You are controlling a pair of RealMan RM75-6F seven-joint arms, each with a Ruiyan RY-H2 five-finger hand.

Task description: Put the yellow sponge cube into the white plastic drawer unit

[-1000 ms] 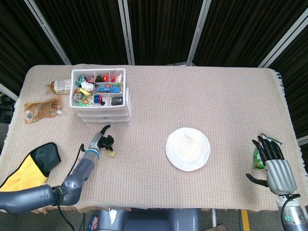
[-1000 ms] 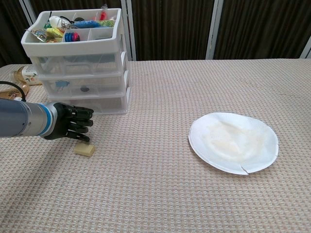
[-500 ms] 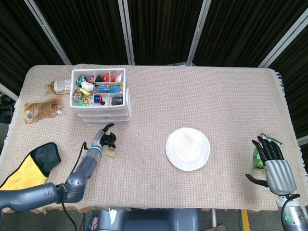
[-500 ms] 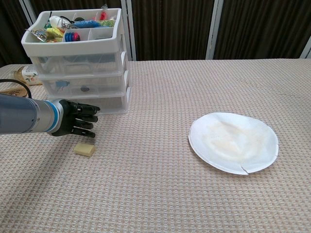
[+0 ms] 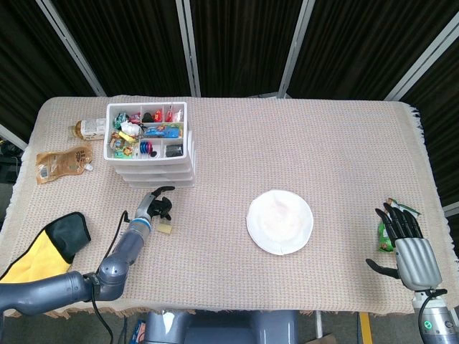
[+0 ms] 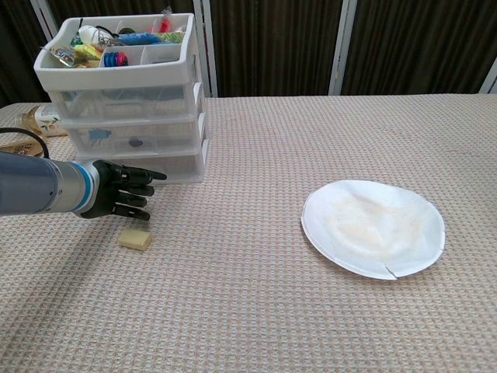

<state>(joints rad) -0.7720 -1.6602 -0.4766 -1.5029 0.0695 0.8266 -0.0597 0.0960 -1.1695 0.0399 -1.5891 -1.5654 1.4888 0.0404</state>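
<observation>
The black five-finger left hand (image 6: 116,194), empty with fingers mostly curled, is hovering just behind the small yellow sponge cube (image 6: 135,239) (probably light and squashy, best pinched across opposite sides) beside the white plastic drawer unit (image 6: 132,101), having lifted slightly and curled further since earlier.

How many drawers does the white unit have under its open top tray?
3 drawers in the white plastic drawer unit, stacked: upper, middle, bottom, all shut, behind the left hand.

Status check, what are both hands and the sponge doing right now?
Left hand mostly curled, behind sponge cube, not touching. Right hand open, idle at table edge. Drawer unit drawers shut.
</observation>
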